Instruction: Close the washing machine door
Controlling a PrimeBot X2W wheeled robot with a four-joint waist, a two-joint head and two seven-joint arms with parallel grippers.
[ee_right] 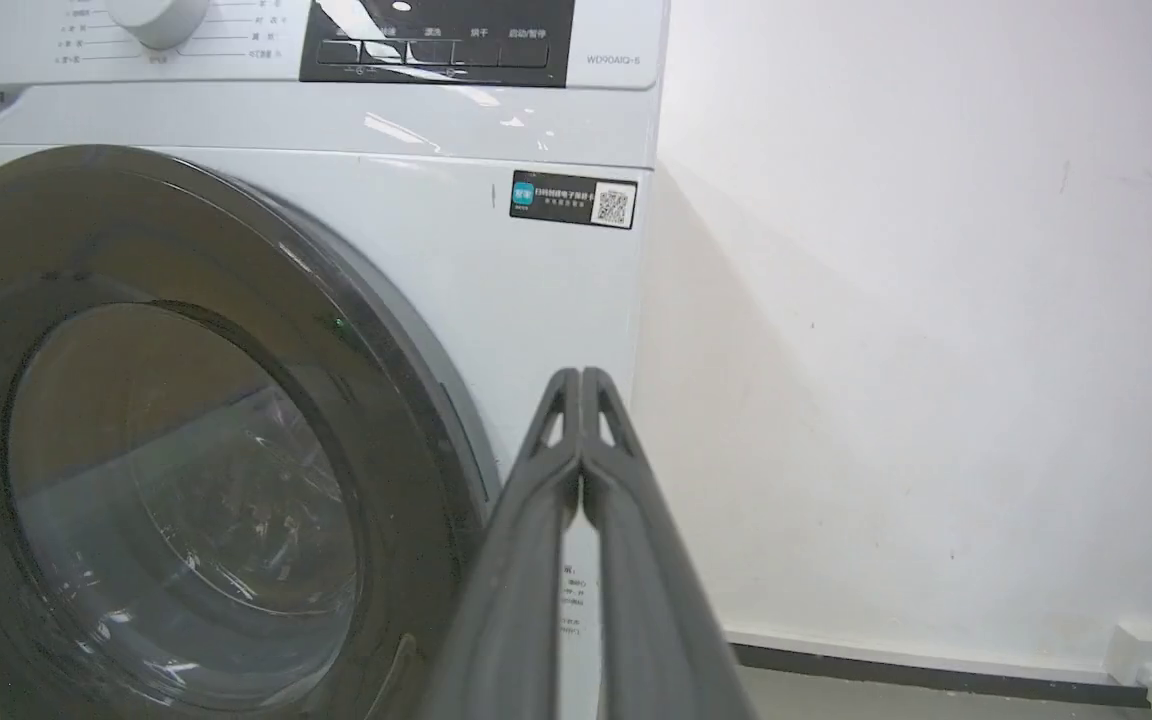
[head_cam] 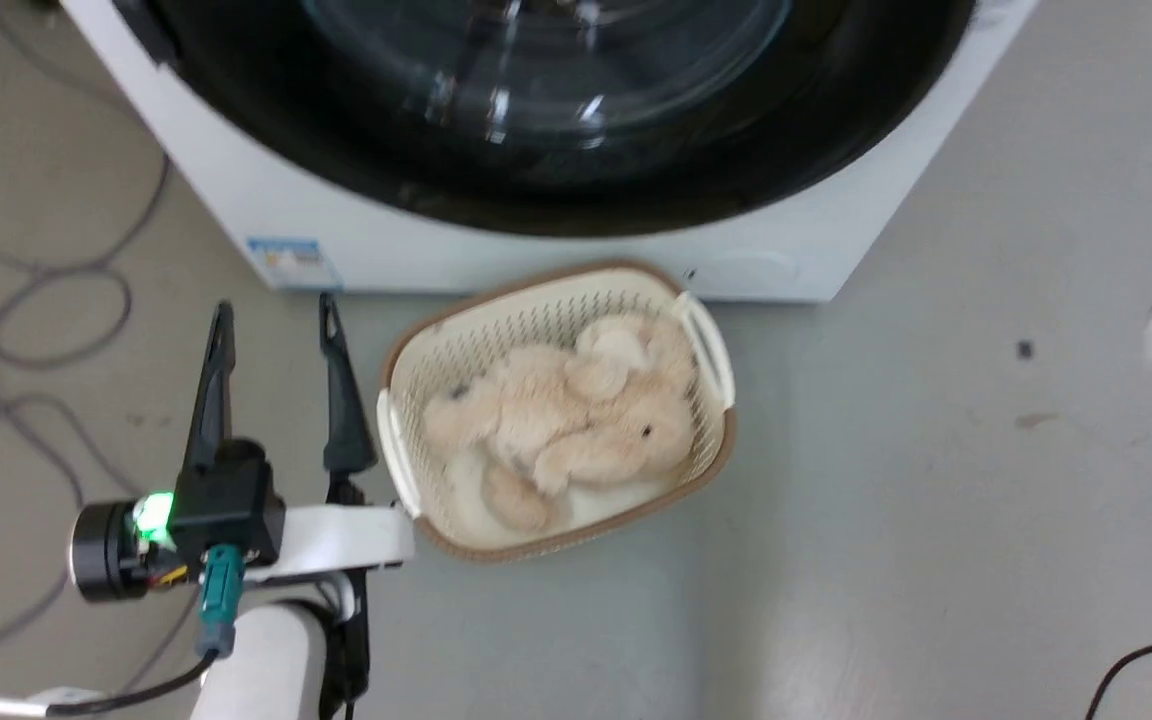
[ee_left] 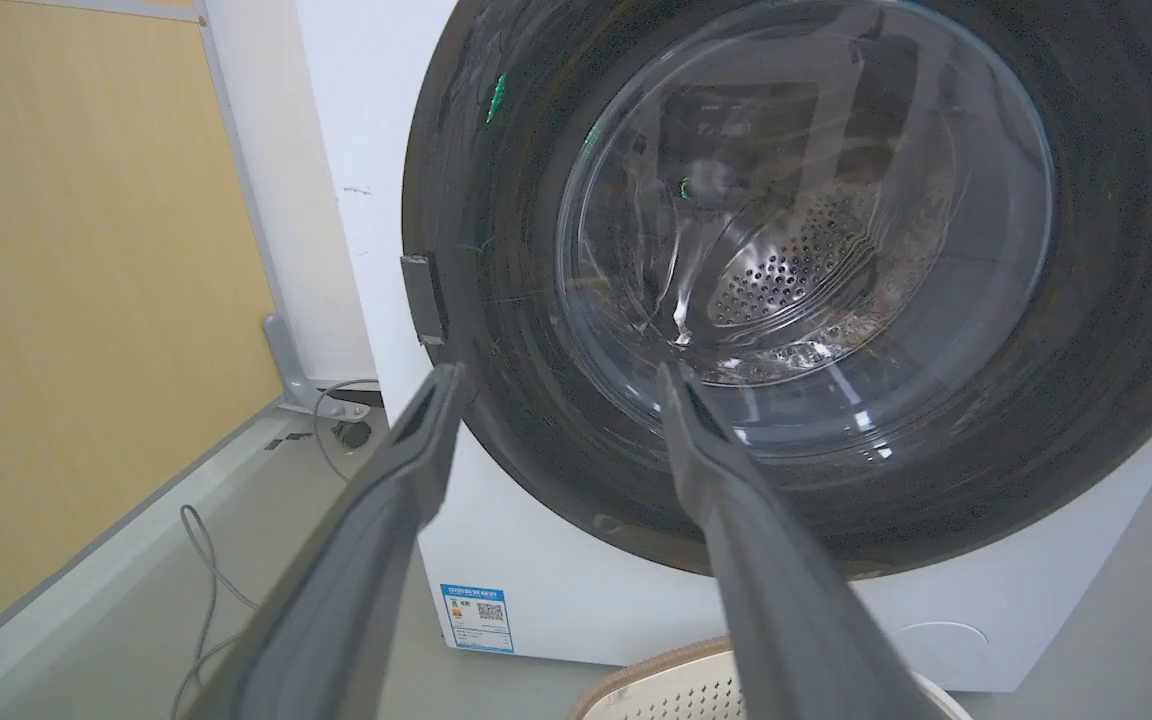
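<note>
The washing machine door [head_cam: 556, 190] lies flat against the front of the washing machine [head_cam: 376, 250], its black ring covering most of that front. In the left wrist view the steel drum shows through the glass bowl. From these pictures it looks shut or very nearly so. No gap shows along its rim, but I cannot tell whether the catch has gone home. Being round, the door has no long axis. What counts is that its face looks straight out at the robot, so any last push would go straight in against the ring.

The left gripper [head_cam: 274, 302] hangs over the floor just short of the machine's lower left corner. Its fingers are spread apart, hold nothing and point at the door's lower left part. The right gripper [ee_right: 581, 375] has its fingers pressed together on nothing. It points past the door's right rim at the machine's right edge and the white wall [ee_right: 936, 350] beyond. I judge the left the better placed to press.

A cream basket [head_cam: 536, 285] with a plush toy [head_cam: 576, 420] stands on the floor, touching or almost touching the machine's foot below the door, just right of the left gripper. Cables [head_cam: 36, 300] trail on the floor to the left.

The head view cuts off the door's upper part. The small grey piece [ee_left: 418, 298] on its left rim is too unclear to call hinge or handle.
</note>
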